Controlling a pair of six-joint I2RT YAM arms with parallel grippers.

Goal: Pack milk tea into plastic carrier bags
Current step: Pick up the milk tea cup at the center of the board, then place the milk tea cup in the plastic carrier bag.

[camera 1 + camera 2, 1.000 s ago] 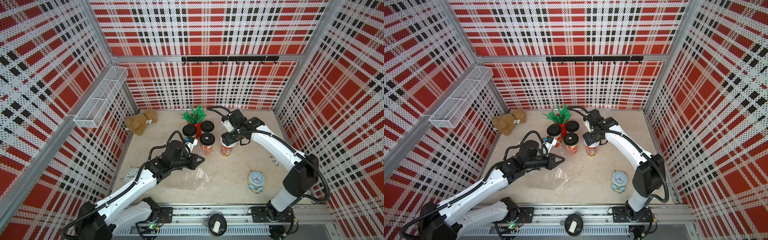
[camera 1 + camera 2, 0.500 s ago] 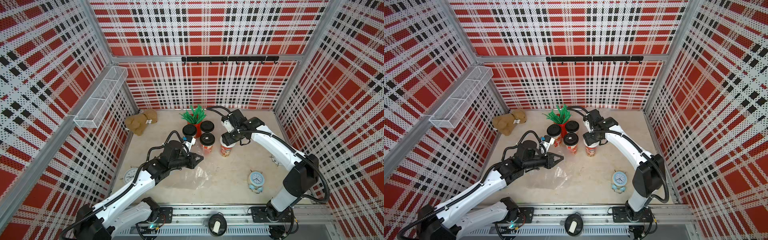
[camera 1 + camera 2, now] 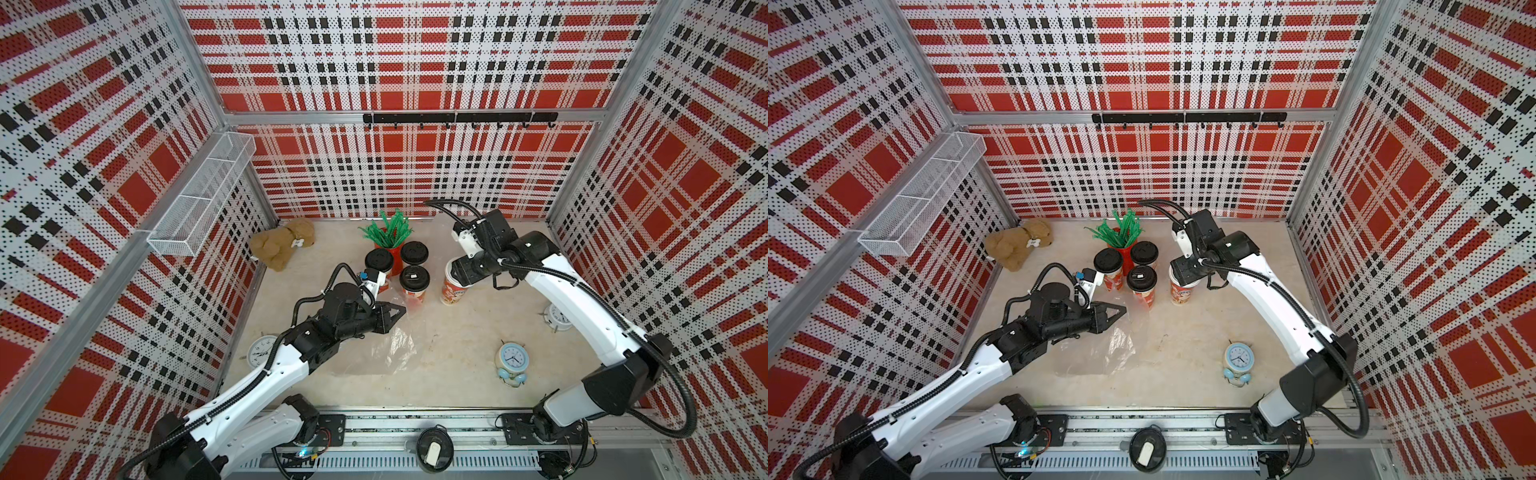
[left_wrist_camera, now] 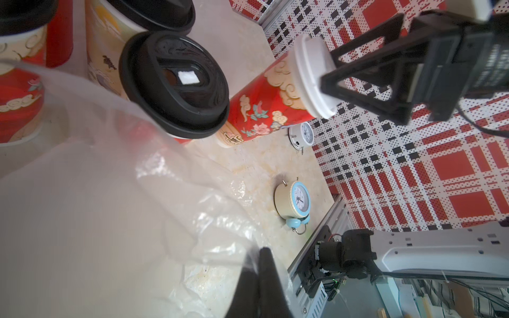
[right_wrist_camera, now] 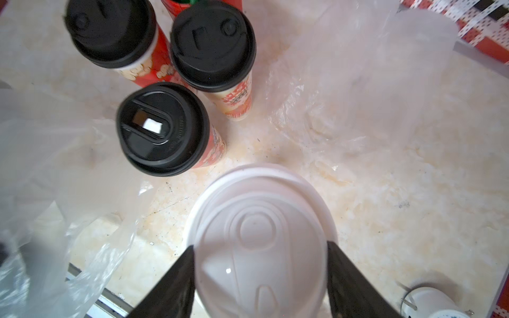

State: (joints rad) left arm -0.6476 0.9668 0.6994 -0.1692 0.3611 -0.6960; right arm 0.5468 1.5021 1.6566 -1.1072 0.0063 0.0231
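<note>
Four cups (image 5: 162,129), two bags (image 5: 358,68) — three clocks (image 3: 512,359)

Red-black-white plaid perforated walls (image 3: 415,62), aluminium posts (image 3: 195,62), beige marbled floor (image 3: 457,345) — white mesh basket (image 3: 203,199), black hook rail (image 3: 457,118)

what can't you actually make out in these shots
- Right gripper: in both top views, tips hidden under its own body.
- Plastic bag mouth: left wrist view, film blurred against the lens.
- Second bag: right wrist view, blurred; in both top views, too clear to trace.
- White clock: in a top view, partly covered by the left arm.
</note>
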